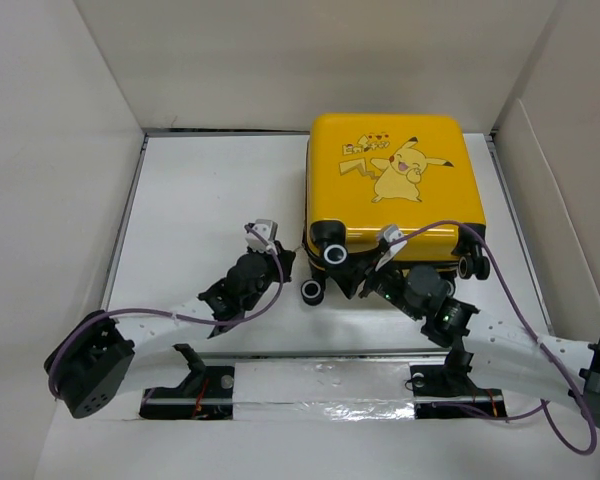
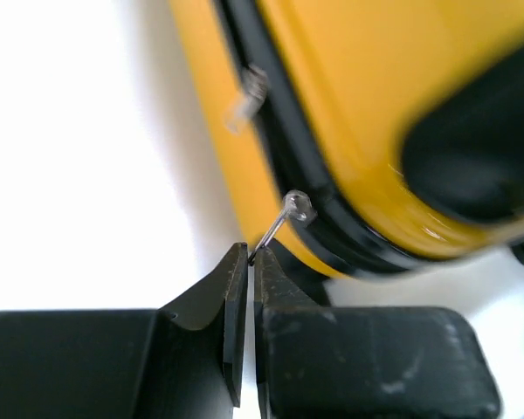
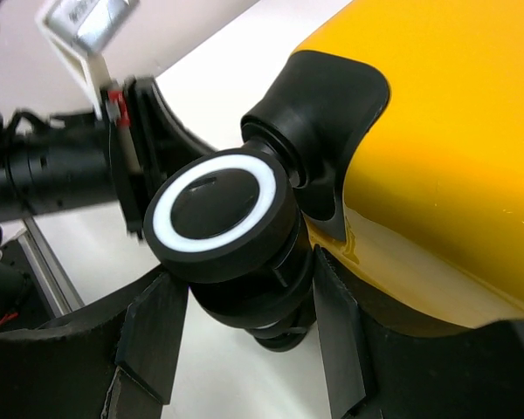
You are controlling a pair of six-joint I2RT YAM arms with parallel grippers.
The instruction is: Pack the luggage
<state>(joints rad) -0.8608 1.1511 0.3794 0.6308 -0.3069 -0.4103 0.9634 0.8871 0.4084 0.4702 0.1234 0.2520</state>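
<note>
The yellow Pikachu luggage (image 1: 390, 180) lies flat and closed at the back right of the white table. My left gripper (image 1: 294, 258) is at its near left corner. In the left wrist view the left gripper (image 2: 250, 255) is shut on the thin metal zipper pull (image 2: 284, 223) of the black zipper along the yellow shell (image 2: 349, 78). My right gripper (image 1: 363, 280) is at the near edge. In the right wrist view the right gripper (image 3: 244, 284) is closed on a black caster wheel (image 3: 217, 209) under the shell (image 3: 454, 131).
A second zipper pull (image 2: 251, 87) hangs further along the zipper. Another wheel pair (image 1: 474, 266) sticks out at the luggage's near right corner. White walls enclose the table on three sides. A taped metal rail (image 1: 320, 385) runs along the near edge.
</note>
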